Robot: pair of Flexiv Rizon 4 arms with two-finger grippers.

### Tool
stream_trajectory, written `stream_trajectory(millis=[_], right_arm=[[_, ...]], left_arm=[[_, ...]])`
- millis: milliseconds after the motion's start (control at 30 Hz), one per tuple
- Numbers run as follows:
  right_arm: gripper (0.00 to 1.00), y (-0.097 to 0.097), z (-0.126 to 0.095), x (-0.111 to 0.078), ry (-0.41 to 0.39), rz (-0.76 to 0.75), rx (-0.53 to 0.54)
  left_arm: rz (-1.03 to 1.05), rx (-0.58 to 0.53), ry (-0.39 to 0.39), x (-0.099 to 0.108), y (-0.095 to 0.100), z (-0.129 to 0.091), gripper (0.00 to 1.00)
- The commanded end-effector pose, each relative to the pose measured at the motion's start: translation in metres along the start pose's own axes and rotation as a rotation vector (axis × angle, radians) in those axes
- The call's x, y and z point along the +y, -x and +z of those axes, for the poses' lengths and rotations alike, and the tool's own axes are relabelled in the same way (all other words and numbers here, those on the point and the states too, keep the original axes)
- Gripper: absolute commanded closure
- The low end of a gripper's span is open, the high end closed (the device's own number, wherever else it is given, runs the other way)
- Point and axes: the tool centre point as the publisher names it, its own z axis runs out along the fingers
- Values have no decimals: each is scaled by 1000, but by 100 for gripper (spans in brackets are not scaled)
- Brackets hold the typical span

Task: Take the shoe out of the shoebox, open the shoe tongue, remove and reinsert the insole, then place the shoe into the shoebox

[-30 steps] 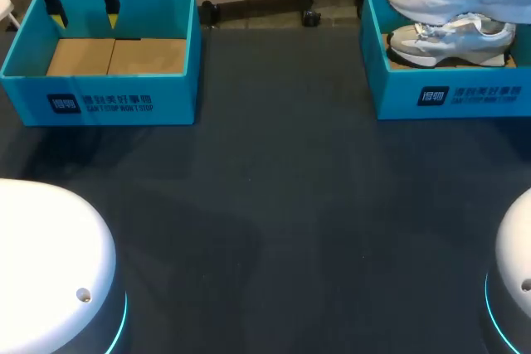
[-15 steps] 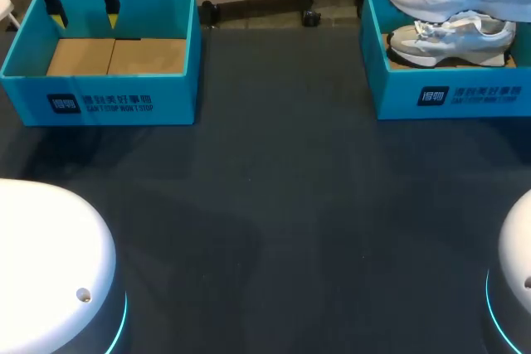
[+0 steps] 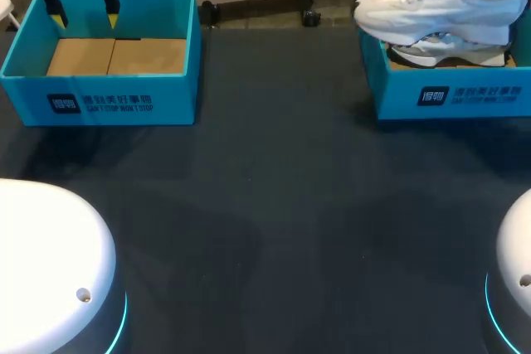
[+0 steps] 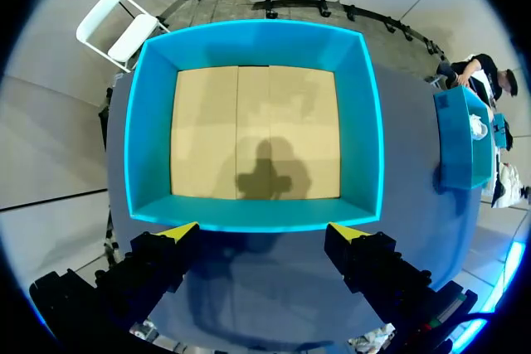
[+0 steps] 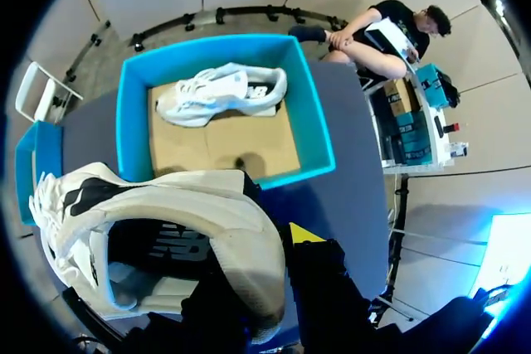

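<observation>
While left claw (image 4: 264,234) hung released over far-left box (image 3: 99,99), right claw (image 5: 264,256) grasped white shoe (image 3: 431,7) by heel above shoebox (image 3: 452,99) at far-right bench (image 3: 282,196) corner.

Passage between left shoebox (image 3: 99,104), right shoebox (image 3: 452,97)

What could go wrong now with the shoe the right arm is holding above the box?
The right gripper pinches the shoe only at its heel, toe sticking far out, so it may tilt or slip. The shoe hangs high over the shoebox wall and the second shoe, so it might fall onto either.
</observation>
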Motion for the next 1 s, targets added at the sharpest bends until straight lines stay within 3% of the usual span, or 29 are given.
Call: stream_trajectory(millis=[33,233,500,1000], right_arm=[[100,-10,-10,-27,50,-1,-20],[100,-33,-21,-55,47,-5,-46],[100,-70,-33,-116,51,-5,-36],[100,-122,-22,-227,43,-91,-45]], left_arm=[[0,-1,0,0,0,0,0],[0,-1,0,0,0,0,0],[0,-1,0,0,0,0,0],[0,-1,0,0,0,0,0]])
